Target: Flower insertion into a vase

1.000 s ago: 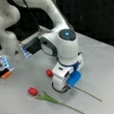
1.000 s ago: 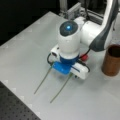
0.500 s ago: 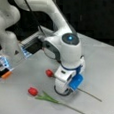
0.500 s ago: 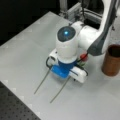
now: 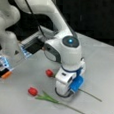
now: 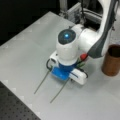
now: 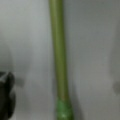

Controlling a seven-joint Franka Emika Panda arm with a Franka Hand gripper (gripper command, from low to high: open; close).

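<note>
Two red-headed flowers lie on the grey table. The nearer flower (image 5: 33, 91) lies free, its leafy stem running toward a front view's bottom right. The farther flower (image 5: 49, 73) has its stem passing under my gripper (image 5: 62, 92), which stands low over it, close to the table. In the wrist view that green stem (image 7: 59, 55) runs straight up the middle, and one dark finger (image 7: 7, 96) stands well apart to its left, so the gripper is open. The dark-brown vase (image 6: 112, 60) stands upright at a front view's right; both stem ends (image 6: 42, 81) stick out beside the gripper.
The arm's base and blue-lit gear (image 5: 4, 64) sit at a front view's left. A metal frame (image 6: 77, 13) stands at a front view's top behind the arm. The table's dark perforated edge (image 6: 15, 107) lies at a front view's bottom left.
The gripper has sunk a little lower over the farther flower's stem. The flowers and the vase have not moved.
</note>
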